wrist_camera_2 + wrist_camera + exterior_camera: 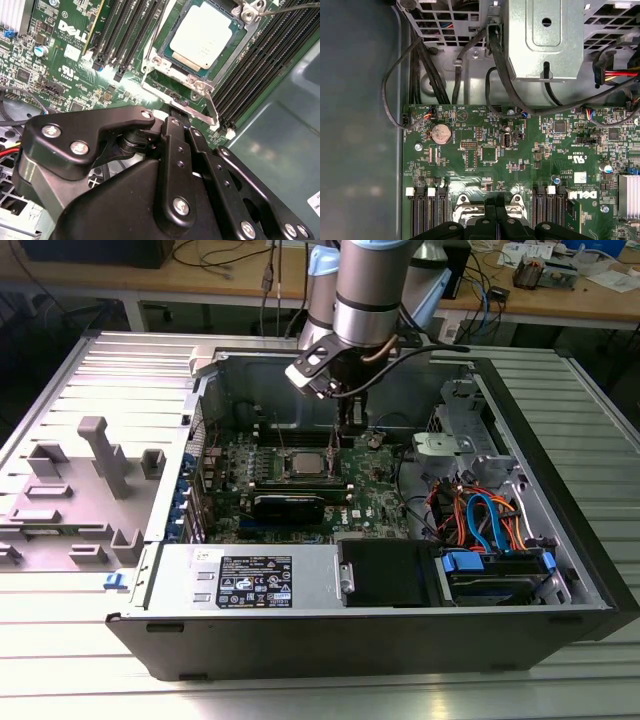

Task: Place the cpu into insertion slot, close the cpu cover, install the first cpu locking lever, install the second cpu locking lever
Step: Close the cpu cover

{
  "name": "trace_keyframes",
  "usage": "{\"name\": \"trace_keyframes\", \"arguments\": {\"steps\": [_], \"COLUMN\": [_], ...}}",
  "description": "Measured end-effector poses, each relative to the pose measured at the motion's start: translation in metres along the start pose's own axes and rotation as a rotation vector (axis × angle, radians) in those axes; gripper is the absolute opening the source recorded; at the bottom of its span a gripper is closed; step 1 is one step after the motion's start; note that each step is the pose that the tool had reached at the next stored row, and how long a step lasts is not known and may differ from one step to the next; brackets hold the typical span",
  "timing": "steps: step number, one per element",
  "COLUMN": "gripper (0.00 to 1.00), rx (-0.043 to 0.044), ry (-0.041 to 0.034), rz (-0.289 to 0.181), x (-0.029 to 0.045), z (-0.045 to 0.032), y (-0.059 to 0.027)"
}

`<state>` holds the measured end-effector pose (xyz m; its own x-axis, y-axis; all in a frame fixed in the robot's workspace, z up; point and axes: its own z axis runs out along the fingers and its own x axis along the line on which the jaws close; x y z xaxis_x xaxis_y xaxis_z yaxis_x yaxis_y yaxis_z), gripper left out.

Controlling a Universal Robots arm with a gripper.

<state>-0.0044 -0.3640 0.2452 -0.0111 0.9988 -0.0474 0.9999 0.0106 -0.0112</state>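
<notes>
Inside the open computer case (300, 640), on the green board (485, 165): cpu (202, 42) seated in the insertion slot (157, 85), cover (237, 45) standing open beside it. Jaws together, tips just beside the slot's edge. Thin wire lever (295, 6) near one corner of the cover.

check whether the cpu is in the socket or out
In: in the second wrist view the cpu lies flat inside the insertion slot, with the slot's silver rim around it.

Silver-grey cpu (202, 42), green circuit board (127, 92), black memory slots (125, 35)
</notes>
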Motion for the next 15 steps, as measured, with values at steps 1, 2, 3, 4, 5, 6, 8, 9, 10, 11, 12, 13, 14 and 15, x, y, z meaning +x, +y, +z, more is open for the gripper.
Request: {"name": "trace_keyframes", "arguments": {"steps": [1, 2, 3, 4, 5, 6, 8, 9, 10, 11, 12, 13, 14, 15], "gripper": [0.11, 0.11, 0.11, 0.11, 0.11, 0.11, 0.11, 0.11, 0.11, 0.11, 0.11, 0.11, 0.11, 0.11], "rx": [0.0, 0.0, 0.0, 0.0, 0.0, 0.0, 0.0, 0.0, 0.0, 0.0, 0.0, 0.0, 0.0, 0.0], "ry": [0.0, 0.0, 0.0, 0.0, -0.0001, -0.0001, 0.0, -0.0001, 0.0, 0.0, 0.0, 0.0, 0.0, 0.0001], "rz": [0.0, 0.0, 0.0, 0.0, 0.0, 0.0, 0.0, 0.0, 0.0, 0.0, 0.0, 0.0, 0.0, 0.0], "x": [0.0, 0.0, 0.0, 0.0, 0.0, 0.0, 0.0001, 0.0001, 0.0001, 0.0001, 0.0001, 0.0001, 0.0001, 0.0001], "z": [0.0, 0.0, 0.0, 0.0, 0.0, 0.0, 0.0001, 0.0, 0.0001, 0.0001, 0.0001, 0.0001, 0.0001, 0.0001], "y": [-0.0007, -0.0011, -0.0017, -0.0022, -0.0027, -0.0032, -0.0042, -0.0054, -0.0061, -0.0069, -0.0078, -0.0084, -0.0084, -0.0085]}}
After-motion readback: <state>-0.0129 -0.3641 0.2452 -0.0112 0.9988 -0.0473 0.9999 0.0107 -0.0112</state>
